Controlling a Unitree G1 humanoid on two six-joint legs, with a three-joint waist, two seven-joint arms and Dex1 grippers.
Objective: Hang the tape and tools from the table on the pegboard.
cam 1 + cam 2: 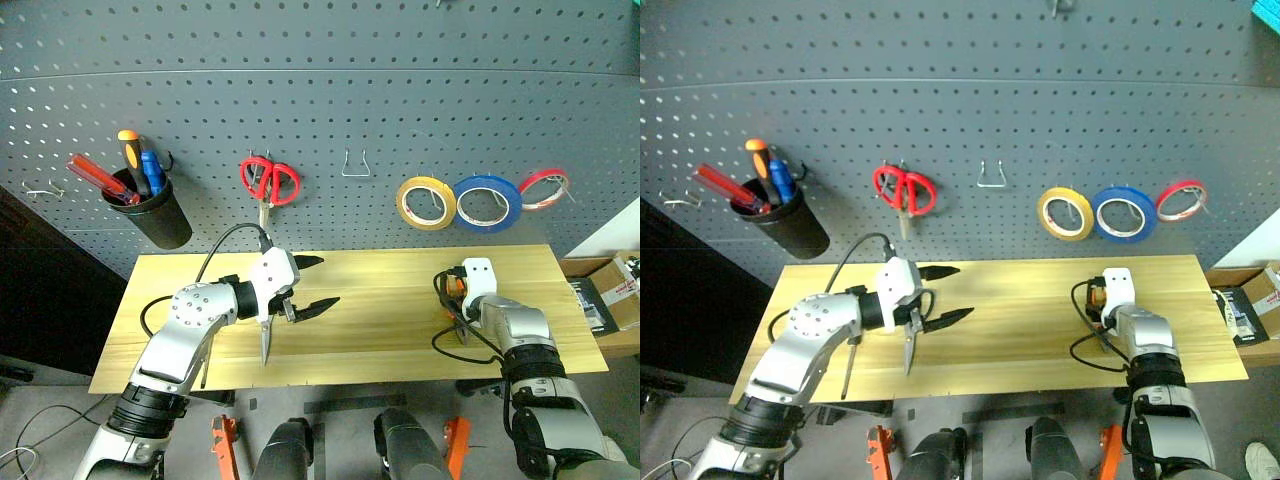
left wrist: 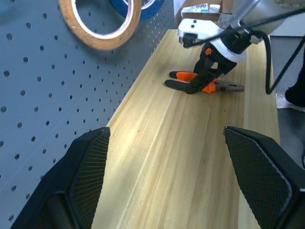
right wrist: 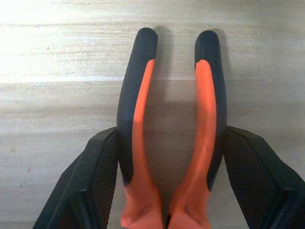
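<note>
I see the table (image 1: 400,300), light yellowish wood, standing against the dark grey pegboard (image 1: 320,90) with its grid of holes. Grey floor shows below the front edge, and a cardboard box (image 1: 612,290) sits off the table's right end.

On the pegboard hang a black cup (image 1: 160,212) holding a red screwdriver (image 1: 95,178), a blue screwdriver (image 1: 150,170) and the orange-and-black screwdriver (image 1: 130,155). To its right hang the red-handled scissors (image 1: 268,182), then an empty metal hook (image 1: 357,165). Further right hang the yellowish tape (image 1: 426,202), a blue tape ring (image 1: 485,203) and a red tape ring (image 1: 544,188), side by side.

The steel scissors (image 1: 266,340) lie on the table under my left arm, blades pointing toward the front edge. Nothing else crowds the bare wood between the two arms.

My left gripper (image 1: 308,285) hovers above the table's middle-left, its fingers spread wide and empty.

My right gripper (image 3: 167,157) is down at the table's right part, over the pliers (image 2: 202,85), which lie flat on the wood. In the right wrist view its two fingers (image 3: 95,181) flank the orange-and-black handles, touching or nearly touching their outer sides; I cannot tell whether they already pinch.
</note>
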